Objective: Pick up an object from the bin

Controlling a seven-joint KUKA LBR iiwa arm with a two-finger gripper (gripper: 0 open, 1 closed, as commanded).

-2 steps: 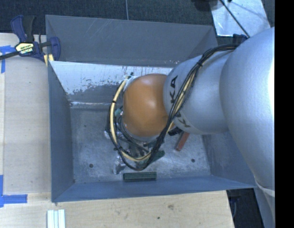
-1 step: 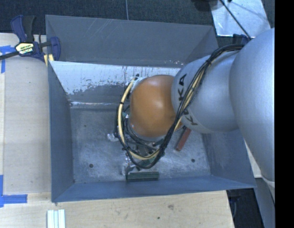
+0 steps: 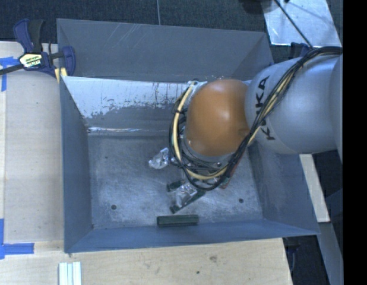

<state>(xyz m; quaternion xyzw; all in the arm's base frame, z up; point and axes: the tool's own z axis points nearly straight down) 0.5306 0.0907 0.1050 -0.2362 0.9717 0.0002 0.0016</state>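
Observation:
My gripper point(image 3: 183, 196) pokes out from under the arm's orange cover, low over the bin floor a little right of the middle. A dark, flat, oblong bar point(image 3: 177, 220) lies just below it, against the bin's front wall and apart from the gripper. A small crumpled silvery thing point(image 3: 159, 159) lies on the floor up and to the left of the gripper, beside the cables. Whether anything sits in the gripper is hidden.
The arm with its orange cover and looped cables hangs over the bin's right half and hides the floor beneath. The left half of the floor is bare grey metal with scuff marks.

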